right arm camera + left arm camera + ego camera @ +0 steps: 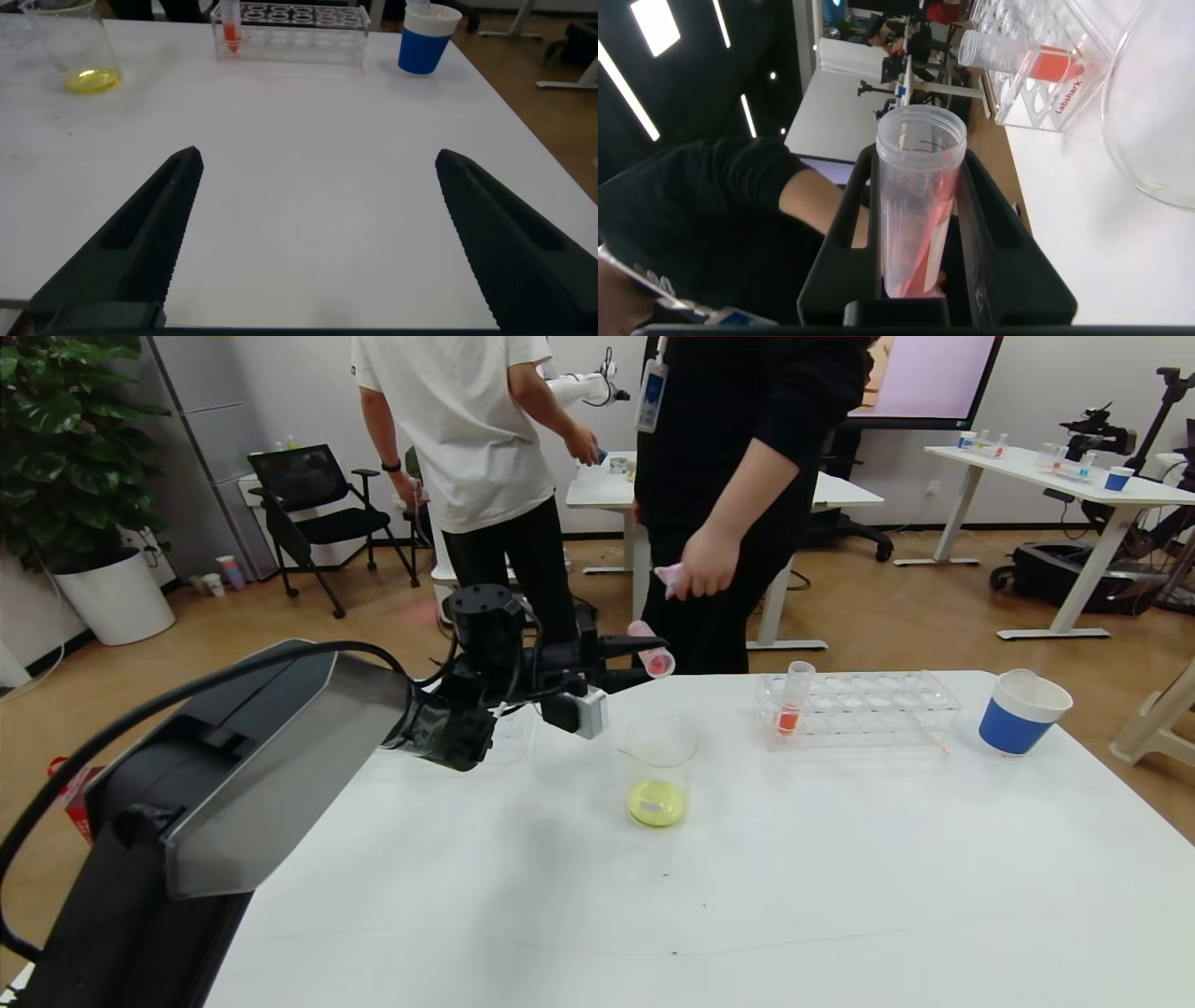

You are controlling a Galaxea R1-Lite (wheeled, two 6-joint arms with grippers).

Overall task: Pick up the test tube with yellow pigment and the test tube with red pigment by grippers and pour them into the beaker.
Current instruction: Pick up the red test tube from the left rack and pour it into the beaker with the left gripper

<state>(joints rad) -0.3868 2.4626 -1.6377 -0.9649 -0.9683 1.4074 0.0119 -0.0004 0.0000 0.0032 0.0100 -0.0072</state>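
My left gripper (644, 651) is shut on the test tube with red pigment (655, 657), held almost level above and behind the beaker (661, 756). In the left wrist view the tube (920, 205) sits between the black fingers (842, 224), mouth pointing away, with pinkish-red liquid streaked along its wall. The beaker stands on the white table (747, 896) with yellow liquid at its bottom; it also shows in the right wrist view (75, 47). The test tube with yellow pigment is out of view. My right gripper (318, 157) is open and empty, low over the table's near side.
A clear tube rack (868, 709) stands at the back right, with one orange-red tube (794, 700) at its left end. A blue-and-white paper cup (1022, 712) stands right of the rack. Two people stand just behind the table's far edge.
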